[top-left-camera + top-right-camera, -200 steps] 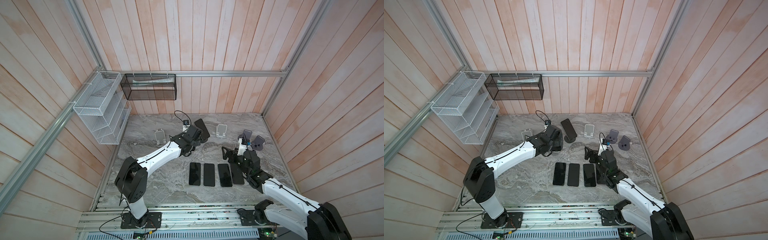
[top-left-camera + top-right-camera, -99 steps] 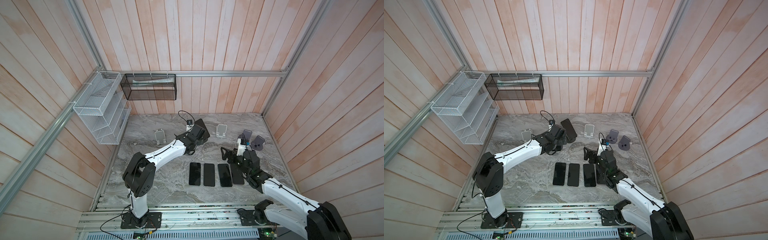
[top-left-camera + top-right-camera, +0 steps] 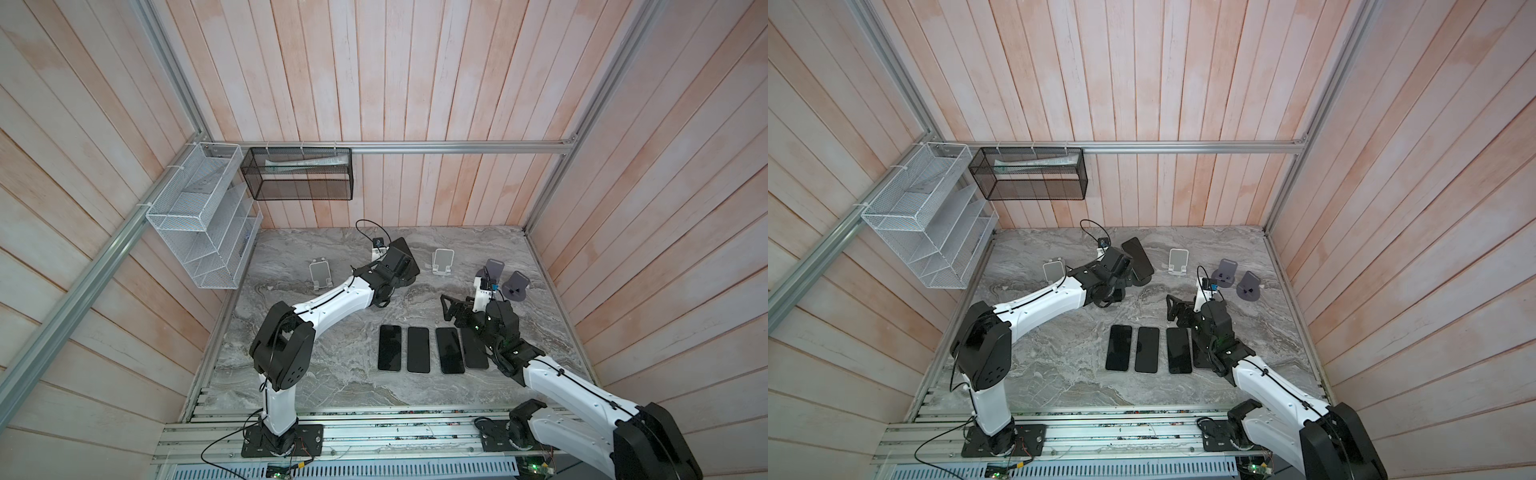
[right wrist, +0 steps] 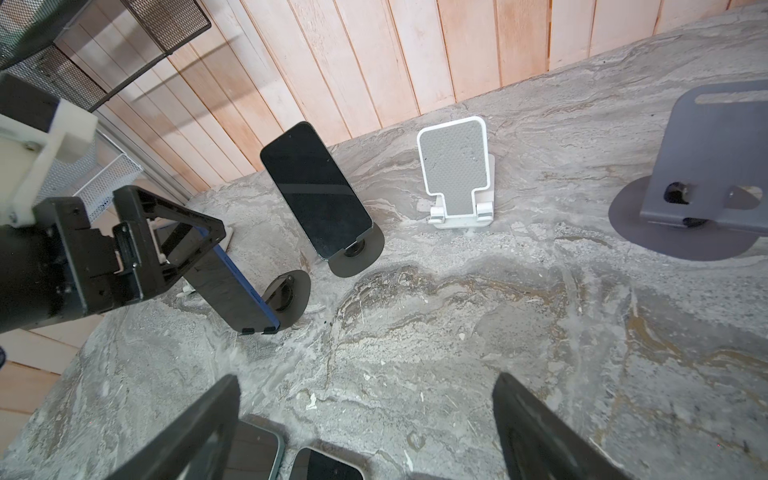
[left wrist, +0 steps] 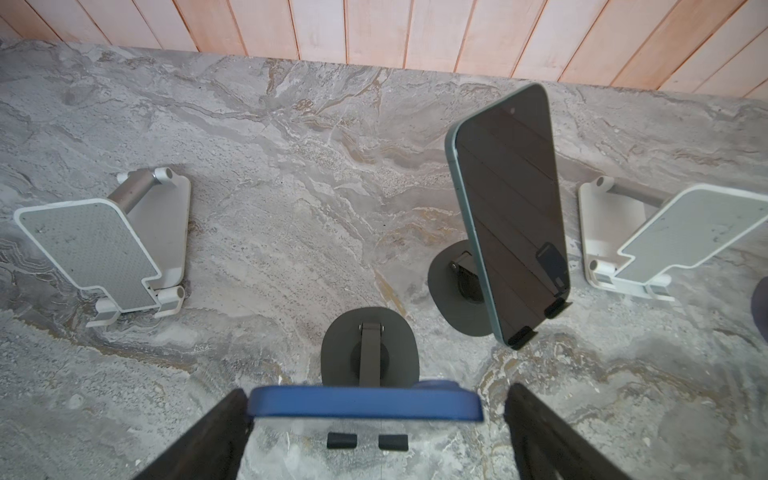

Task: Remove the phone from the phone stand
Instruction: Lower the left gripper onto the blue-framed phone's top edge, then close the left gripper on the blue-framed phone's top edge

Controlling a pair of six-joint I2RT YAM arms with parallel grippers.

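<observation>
A blue-edged phone (image 5: 365,403) leans on a dark round-based phone stand (image 5: 370,345) at the back of the marble table. My left gripper (image 5: 376,390) straddles the phone's top edge, open. One finger (image 5: 220,432) is at the phone's end; the other finger (image 5: 540,432) stands a little apart from it. The right wrist view shows the same phone (image 4: 237,291) between those jaws. In both top views the left gripper (image 3: 395,266) (image 3: 1117,264) hides this phone. My right gripper (image 4: 365,378) (image 3: 451,309) hangs open and empty over the table.
A second dark phone (image 5: 511,216) (image 3: 1138,259) leans on another dark stand (image 5: 453,291) just behind. Two white stands (image 3: 320,272) (image 3: 442,259) and two grey stands (image 3: 494,266) (image 3: 515,284) stand empty. Several phones (image 3: 417,349) lie flat in a row. Wire baskets (image 3: 199,216) hang on the wall.
My left arm has reached further back and right, bringing its jaws over the blue phone, and the jaws have narrowed slightly. The right arm has not moved.
</observation>
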